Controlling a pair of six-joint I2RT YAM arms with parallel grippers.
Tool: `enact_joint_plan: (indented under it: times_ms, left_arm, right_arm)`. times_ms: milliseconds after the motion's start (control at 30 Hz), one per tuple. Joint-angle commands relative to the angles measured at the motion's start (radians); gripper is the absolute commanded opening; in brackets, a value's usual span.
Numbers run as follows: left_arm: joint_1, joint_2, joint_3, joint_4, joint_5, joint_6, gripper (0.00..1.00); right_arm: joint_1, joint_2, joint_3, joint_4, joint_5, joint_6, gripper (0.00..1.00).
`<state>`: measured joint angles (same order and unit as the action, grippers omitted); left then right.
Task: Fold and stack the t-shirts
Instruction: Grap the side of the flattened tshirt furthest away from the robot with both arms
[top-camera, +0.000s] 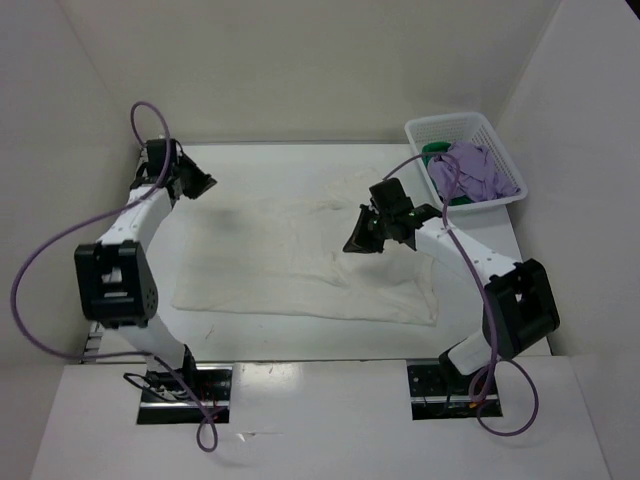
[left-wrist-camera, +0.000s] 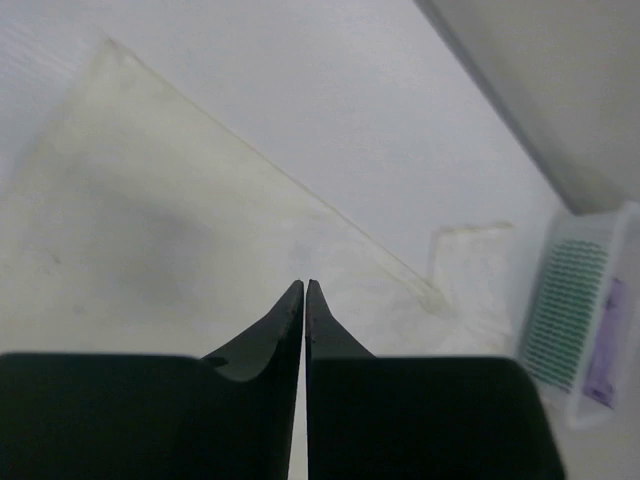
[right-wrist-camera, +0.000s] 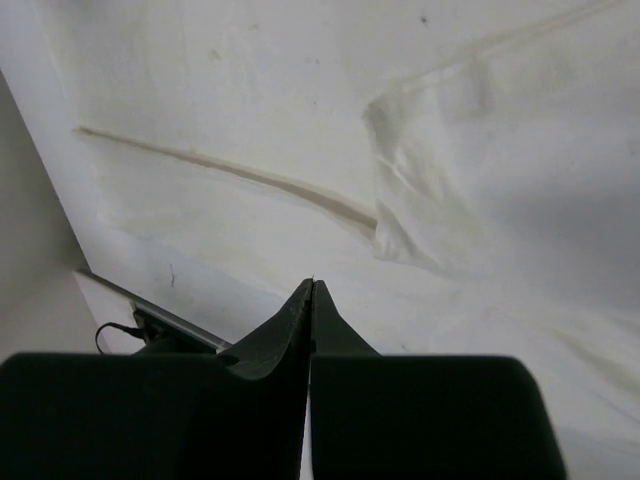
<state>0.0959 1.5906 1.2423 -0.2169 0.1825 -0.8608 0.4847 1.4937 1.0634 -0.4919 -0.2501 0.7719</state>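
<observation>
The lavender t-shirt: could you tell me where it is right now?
In the top view, the lavender t-shirt lies bunched in the white lattice basket at the far right corner of the table, over the green t-shirt.

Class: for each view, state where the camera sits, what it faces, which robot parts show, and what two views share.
Top external: above and behind; faces white t-shirt, basket; left arm, right arm show.
Left wrist: on arm, faces t-shirt, basket; left gripper shows.
Right wrist: on arm, faces t-shirt; right gripper shows.
Shared by all: t-shirt.
</observation>
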Motion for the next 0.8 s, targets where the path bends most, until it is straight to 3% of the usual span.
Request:
enact_joint_plan:
  times_ms: [0,67,100,233,433,500,767]
  left_arm:
    - [0.007,0.234,0.202,0.008,-0.172,0.112,0.09]
    - [0.007,0.368,0.305,-0.041,-0.212,0.175,0.23]
    - [0.007,0.429,0.368,-0.053,-0.234,0.212,0.40]
    - [0.007,0.538,0.453,-0.087,-0.271,0.262,0.60]
    - [0.007,0.637,0.562,-0.130,-0.308,0.296,0.59]
    - [0.007,0.648,0.562,-0.130,-0.339,0.305,0.55]
    - [0.016,0.641,0.529,-0.105,-0.385,0.325,0.55]
  right_arm:
    - [-0.005,0.045,0.075,0.035,-0.038,-0.059,0.01]
    - [-0.005,0.065,0.099,0.046,-0.049,-0.068,0.01]
    - [-0.005,0.065,0.110,0.058,-0.058,-0.077,0.01]
    - [-0.005,0.086,0.119,0.076,-0.069,-0.088,0.02]
    - [-0.014,0.119,0.092,0.107,-0.087,-0.097,0.02]
    - [-0.014,0.128,0.092,0.107,-0.087,-0.097,0.03]
    - [-0.014,0.149,0.073,0.125,-0.087,-0.097,0.03]
